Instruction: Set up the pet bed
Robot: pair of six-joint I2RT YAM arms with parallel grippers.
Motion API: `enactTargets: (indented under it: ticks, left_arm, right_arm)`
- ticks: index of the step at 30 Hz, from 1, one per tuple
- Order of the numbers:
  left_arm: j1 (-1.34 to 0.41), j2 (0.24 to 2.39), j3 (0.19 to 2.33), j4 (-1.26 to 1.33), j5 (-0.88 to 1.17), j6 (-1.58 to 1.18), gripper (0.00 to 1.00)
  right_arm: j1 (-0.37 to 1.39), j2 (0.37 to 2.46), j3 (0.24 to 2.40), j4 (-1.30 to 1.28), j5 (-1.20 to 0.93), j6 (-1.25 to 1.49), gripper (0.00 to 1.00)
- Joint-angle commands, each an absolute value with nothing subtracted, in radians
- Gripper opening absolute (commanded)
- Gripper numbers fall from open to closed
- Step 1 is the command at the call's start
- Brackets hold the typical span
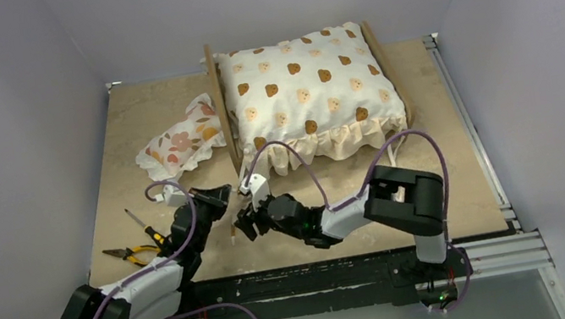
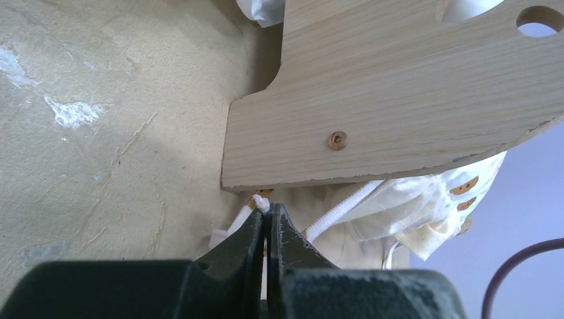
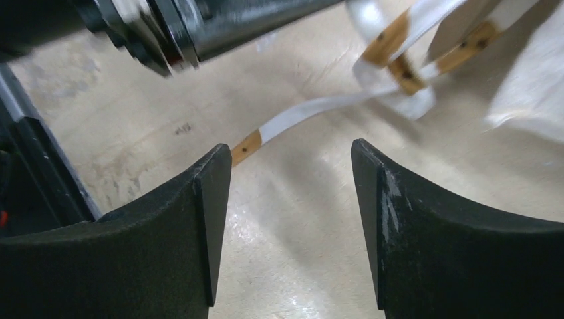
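**Pet bed at the far middle of the table, both grippers short of its near end**

Left to right in the top view: pliers [image 1: 130, 254] and a screwdriver [image 1: 139, 223] lie at the near left of the table [image 1: 454, 184]. A floral pillow [image 1: 182, 141] rests just beside the bed's left rail.

The left gripper [image 2: 267, 209] has its fingers pressed together. The end of a white strap [image 3: 312, 109] shows at their tips, but whether it is pinched or only lies behind them cannot be told. The right gripper [image 3: 289, 159] hovers low over bare table with its fingers spread wide, holding nothing; the strap lies just beyond them.

The pet bed [image 1: 221, 109] sits at the far middle, with the bear-print cushion [image 1: 307, 91] filling it from rail to rail. The left wrist view shows the bed's wooden end panel close up, with one screw head.

Handling (a judgement):
- **Frame:** thin, stiff light wood, probably of little weight and apt to slide on the smooth table.
- **Where to grip:** a rail or the panel's edge offers a firm, narrow hold. The finished wood may slip, so the grip should sit square across the board.
- **Caution:** the screwed joints should not be levered.
- **Cushion:** soft and floppy; a pinch at its ruffle would gather cloth, not lift the bulk.
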State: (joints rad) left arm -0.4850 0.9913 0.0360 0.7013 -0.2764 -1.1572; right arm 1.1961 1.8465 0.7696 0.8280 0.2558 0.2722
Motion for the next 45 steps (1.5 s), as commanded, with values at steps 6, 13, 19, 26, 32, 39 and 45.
enactTargets:
  ticks: [6, 13, 19, 26, 32, 39, 45]
  left_arm:
    - [-0.486, 0.974, 0.078, 0.677, -0.242, -1.11, 0.0]
    - [-0.486, 0.935, 0.079, 0.646, -0.228, -1.115, 0.0]
    - [-0.486, 0.914, 0.099, 0.604, -0.24, -1.103, 0.0]
    - [-0.486, 0.869, 0.141, 0.517, -0.274, -1.057, 0.0]
    - [-0.486, 0.808, 0.168, 0.446, -0.302, -1.002, 0.0]
    - [-0.486, 0.789, 0.185, 0.416, -0.299, -0.972, 0.0]
    - [-0.486, 0.723, 0.297, 0.296, -0.349, -0.874, 0.0]
  right_arm:
    - [1.23, 1.966, 0.857, 0.908, 0.345, 0.305, 0.75]
    - [1.237, 2.049, 0.892, 0.921, 0.398, 0.251, 0.79]
    - [1.24, 2.077, 0.931, 0.696, 0.546, 0.325, 0.73]
    - [1.239, 1.986, 0.858, 0.334, 0.645, 0.55, 0.43]
    - [1.225, 1.937, 0.804, 0.202, 0.671, 0.659, 0.21]
    - [1.22, 1.964, 0.814, 0.233, 0.623, 0.623, 0.0]
    - [1.201, 1.873, 0.782, 0.167, 0.644, 0.674, 0.0]
